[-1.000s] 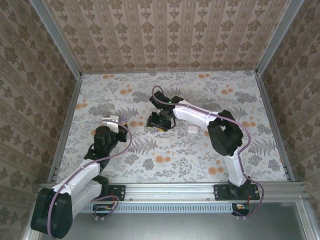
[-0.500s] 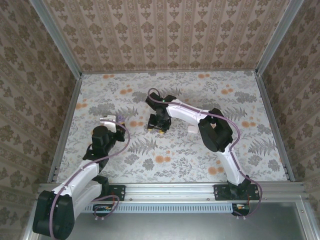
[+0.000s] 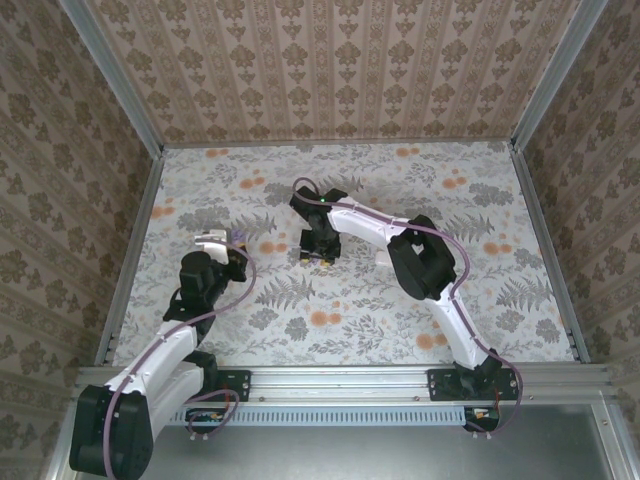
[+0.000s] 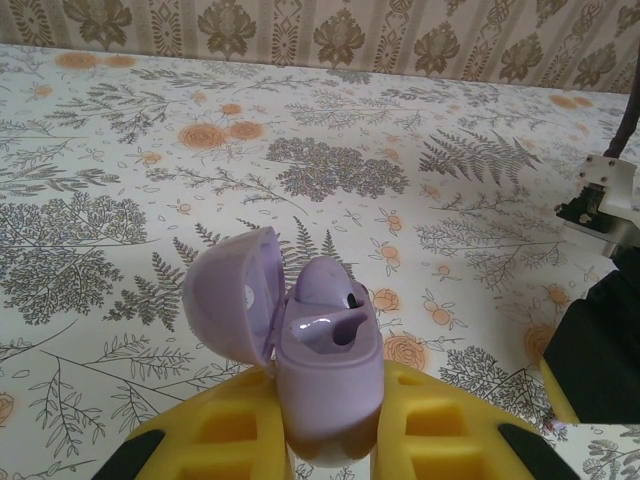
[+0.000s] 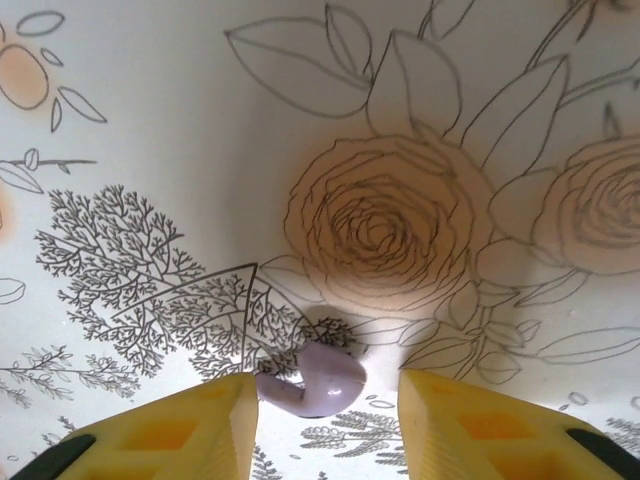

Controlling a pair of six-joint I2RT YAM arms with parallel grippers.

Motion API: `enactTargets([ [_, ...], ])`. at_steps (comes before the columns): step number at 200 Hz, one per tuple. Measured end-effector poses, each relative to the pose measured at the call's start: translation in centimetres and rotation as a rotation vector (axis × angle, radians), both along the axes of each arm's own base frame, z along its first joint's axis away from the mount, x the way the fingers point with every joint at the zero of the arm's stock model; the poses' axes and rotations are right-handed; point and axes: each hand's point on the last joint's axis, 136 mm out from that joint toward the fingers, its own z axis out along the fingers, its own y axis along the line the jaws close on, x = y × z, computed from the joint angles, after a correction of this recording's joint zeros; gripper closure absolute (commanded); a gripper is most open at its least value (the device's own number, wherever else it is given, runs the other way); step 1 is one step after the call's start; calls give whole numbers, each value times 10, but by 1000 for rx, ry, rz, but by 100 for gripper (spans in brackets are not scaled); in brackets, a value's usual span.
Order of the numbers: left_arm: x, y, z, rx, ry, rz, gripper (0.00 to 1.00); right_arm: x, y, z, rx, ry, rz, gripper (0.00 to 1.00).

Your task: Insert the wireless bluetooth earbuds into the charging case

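Observation:
My left gripper [image 4: 330, 405] is shut on a purple charging case [image 4: 330, 365], held upright with its lid [image 4: 228, 295] swung open to the left. One purple earbud [image 4: 325, 280] sits in the case's far socket, and the near socket looks empty. In the top view this gripper [image 3: 236, 248] is left of centre. My right gripper [image 5: 325, 385] points down at a second purple earbud [image 5: 335, 372] lying on the floral table [image 5: 150, 120]. Its open yellow fingers [image 5: 200, 420] stand either side of the earbud: the left one is at the stem, the right one apart from the bud. In the top view it [image 3: 318, 255] is mid-table.
Wallpapered walls and aluminium rails [image 3: 130, 250] close in the table on three sides. The right arm [image 3: 420, 265] reaches across the middle from the right. Its white and black parts [image 4: 600, 200] show at the right edge of the left wrist view.
The right gripper has moved down over the earbud and its jaws have narrowed around it. The left gripper has shifted slightly left with the case.

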Motion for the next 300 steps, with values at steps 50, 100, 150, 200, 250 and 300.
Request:
enactTargets([
  [50, 0, -1, -1, -5, 4, -4, 99, 4, -4, 0, -12, -15, 10, 66],
  [100, 0, 1, -3, -3, 10, 1, 99, 4, 1, 2, 18, -9, 12, 67],
  [150, 1, 2, -7, -1, 26, 4, 99, 2, 3, 0, 25, 2, 16, 70],
  [200, 2, 5, -8, -3, 29, 12, 99, 2, 1, -5, 18, 12, 19, 78],
  [250, 2, 3, -12, -13, 46, 0, 98, 3, 1, -5, 14, 2, 41, 79],
  [300, 3, -2, -15, -35, 59, -41, 98, 4, -2, -3, 51, -75, 53, 79],
])
